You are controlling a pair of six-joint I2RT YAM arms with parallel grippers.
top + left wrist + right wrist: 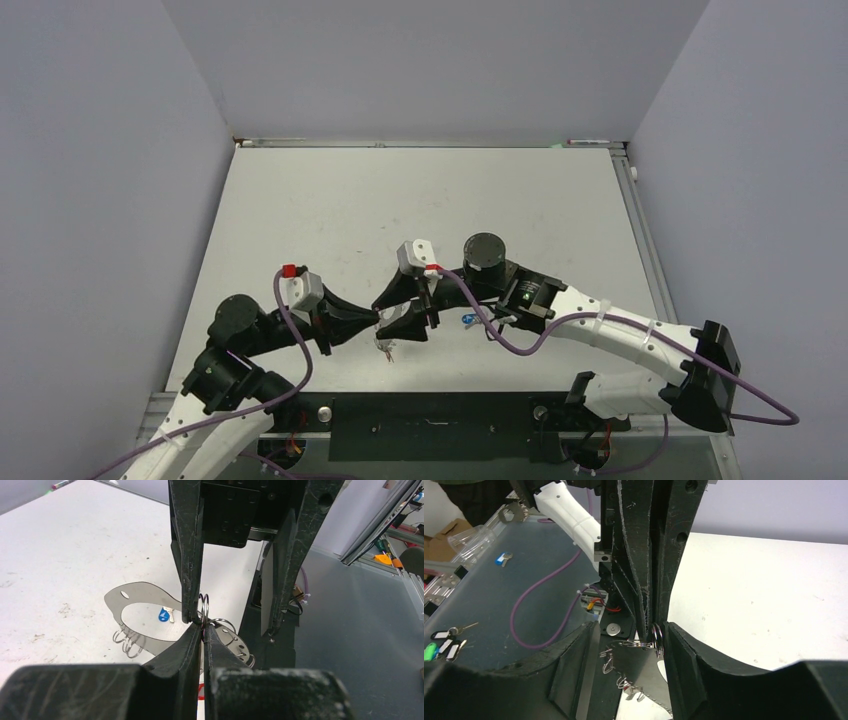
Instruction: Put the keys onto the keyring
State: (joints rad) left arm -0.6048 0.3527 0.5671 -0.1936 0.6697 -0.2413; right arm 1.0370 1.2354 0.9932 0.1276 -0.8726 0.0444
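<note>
Though half masked by black fingers in both wrist views, a plain enough grip on the left: left jaws pressed fully together, tips pinching one small wire split ring (657, 636) at the edge of the keyring (142, 594). Right jaws spread well apart, straddling those closed tips from the opposite side and holding nothing. One right finger (189, 575) hard up against the pinched ring, the other (292, 565) standing clear to the side.

Keyring just beyond the pinch: a flat grey plate with a wide hole, held up off the tabletop (420, 210) and tilted, hanging by that one ring. More split rings (128, 641) dangling loose from its lower edge.

Blue-tagged key (163, 614) flat on the tabletop, framed by the plate's hole in the left wrist view. In the top view, apart from the plate, just right of the right jaws and near the front edge.

Thin sliver of red (201, 692) low between the left fingers, possibly the red tag, with too little showing to be sure.

Left arm (250, 330) and right arm (600, 325) both stretched high and inward from the near edge, meeting tip to tip above the middle front of the tabletop. Purple cables (300, 345) looping over each.
</note>
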